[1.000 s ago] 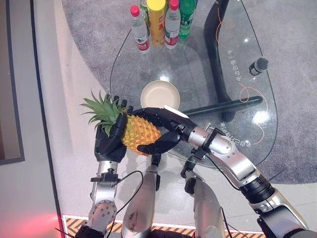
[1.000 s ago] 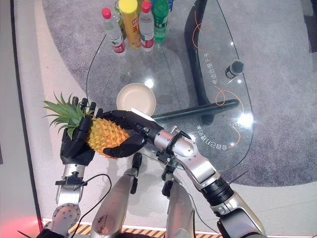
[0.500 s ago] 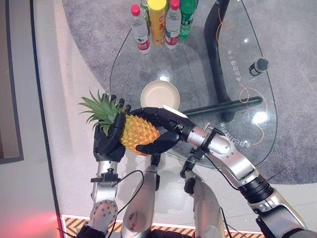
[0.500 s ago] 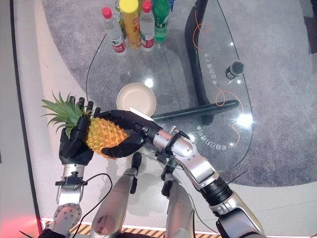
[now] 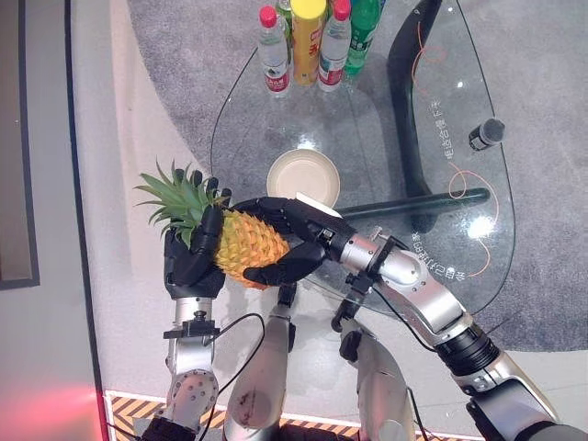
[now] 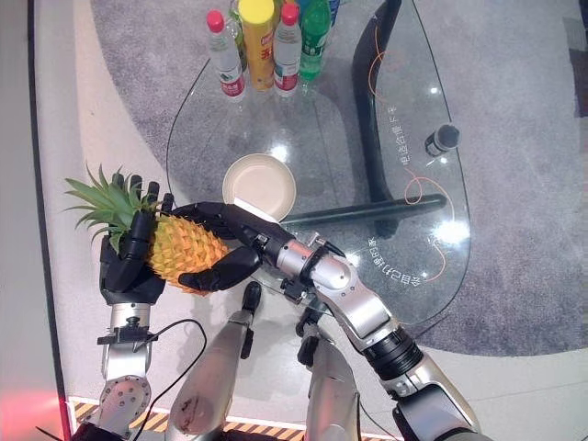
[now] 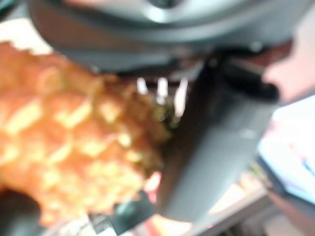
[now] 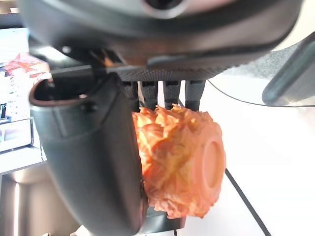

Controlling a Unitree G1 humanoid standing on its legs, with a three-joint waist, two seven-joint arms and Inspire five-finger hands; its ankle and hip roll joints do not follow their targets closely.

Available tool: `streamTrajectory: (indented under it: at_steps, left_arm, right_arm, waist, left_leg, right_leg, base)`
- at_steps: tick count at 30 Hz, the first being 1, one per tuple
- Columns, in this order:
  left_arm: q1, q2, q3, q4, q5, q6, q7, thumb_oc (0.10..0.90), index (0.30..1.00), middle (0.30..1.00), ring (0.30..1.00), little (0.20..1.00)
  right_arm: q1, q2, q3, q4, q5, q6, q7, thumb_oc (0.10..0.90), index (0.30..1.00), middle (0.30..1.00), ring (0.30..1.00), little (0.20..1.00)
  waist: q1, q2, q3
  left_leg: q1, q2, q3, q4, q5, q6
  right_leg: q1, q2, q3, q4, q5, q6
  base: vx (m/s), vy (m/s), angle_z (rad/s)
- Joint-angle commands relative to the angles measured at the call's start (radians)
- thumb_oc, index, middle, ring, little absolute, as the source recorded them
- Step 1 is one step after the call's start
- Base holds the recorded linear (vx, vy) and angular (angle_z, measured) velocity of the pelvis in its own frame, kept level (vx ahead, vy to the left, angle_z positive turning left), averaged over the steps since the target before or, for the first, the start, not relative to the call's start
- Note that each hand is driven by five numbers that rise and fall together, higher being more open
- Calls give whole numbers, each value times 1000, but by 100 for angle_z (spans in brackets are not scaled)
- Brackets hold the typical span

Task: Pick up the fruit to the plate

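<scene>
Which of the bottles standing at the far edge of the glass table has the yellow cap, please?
The yellow bottle, second from the left in the row; the clear bottles beside it have red caps, and the rightmost green bottle is cut off.

Bare glass table (image 5: pixel 386 147) surrounds the plate (image 5: pixel 303 175); several bottles (image 5: pixel 317 41) crowd its far edge

The pineapple (image 5: pixel 246 246) has a rough, scaly orange-yellow skin and stiff, spiky green leaves. Both hands, the left hand (image 5: pixel 186 262) and the right hand (image 5: pixel 292 241), look like matt black plastic. The table (image 5: pixel 432 197) has a clear, glossy glass top that catches bright glints of light. The plate (image 5: pixel 302 175) is cream-coloured, smooth and dull. The bottles (image 5: pixel 317 41) are shiny clear plastic with coloured caps. The carpet (image 5: pixel 542 83) is grey with a soft, fuzzy pile.
</scene>
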Motion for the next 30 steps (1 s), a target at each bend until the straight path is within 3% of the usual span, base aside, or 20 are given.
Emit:
streamTrajectory:
  at_steps: [1, 8, 11, 12, 15, 16, 17, 30]
  left_arm:
    - [-192, -3, 97, -310, 107, -115, -45, 800, 900, 900, 900, 900]
    - [-195, 11, 124, -297, 271, -136, 34, 800, 900, 900, 900, 900]
    - [-192, 16, 138, -292, 262, -125, 26, 800, 900, 900, 900, 900]
    - [-192, 20, 145, -288, 248, -123, 14, 740, 848, 848, 848, 840]
    - [-189, 24, 154, -286, 237, -122, -1, 298, 469, 469, 469, 398]
    - [-189, 24, 154, -286, 237, -122, -2, 298, 469, 469, 469, 398]
    - [-187, 26, 158, -287, 228, -126, -20, 100, 300, 300, 300, 200]
    - [-202, 15, 140, -273, 195, -120, -58, 100, 300, 300, 300, 200]
  right_arm:
    - [28, 82, 193, -122, 80, -35, 177, 100, 300, 300, 300, 200]
    - [53, 59, 183, -106, 60, -19, 137, 100, 300, 300, 300, 200]
    - [65, 50, 174, -93, 45, -21, 138, 100, 300, 300, 300, 200]
    - [69, 38, 171, -85, 37, -22, 136, 100, 300, 300, 300, 200]
    - [78, 20, 168, -78, 24, -25, 138, 100, 300, 300, 300, 200]
    - [78, 20, 168, -78, 24, -25, 138, 100, 300, 300, 300, 200]
    - [84, 14, 165, -78, 19, -28, 143, 100, 300, 300, 300, 200]
    - [66, 33, 174, -69, 3, -21, 145, 100, 300, 300, 300, 200]
  waist:
    - [21, -4, -23]
    - [16, -6, -23]
    - [15, -9, -23]
    - [13, -12, -23]
    - [11, -17, -23]
    - [11, -17, -23]
    - [10, -20, -23]
    - [9, -19, -23]
  left_leg:
    - [-11, -83, -32, 51, -68, 31]
    - [-14, -78, -29, 52, -71, 29]
    - [-15, -76, -29, 50, -71, 28]
    - [-17, -75, -28, 50, -71, 28]
    - [-19, -72, -28, 50, -71, 27]
    - [-19, -72, -28, 50, -71, 27]
    - [-18, -71, -28, 49, -71, 27]
    - [-20, -72, -33, 51, -73, 27]
  right_leg:
    - [56, 30, -24, 32, 15, 48]
    - [51, 28, -25, 36, 14, 50]
    - [49, 28, -25, 36, 14, 51]
    - [48, 28, -25, 35, 14, 52]
    - [46, 30, -25, 35, 15, 52]
    - [46, 30, -25, 35, 15, 52]
    - [48, 32, -24, 32, 16, 51]
    - [45, 33, -20, 38, 14, 55]
  base:
    - [0, 0, 0]
    - [0, 0, 0]
    - [0, 0, 0]
    - [0, 0, 0]
    - [0, 0, 0]
    - [0, 0, 0]
    - [0, 0, 0]
    - [0, 0, 0]
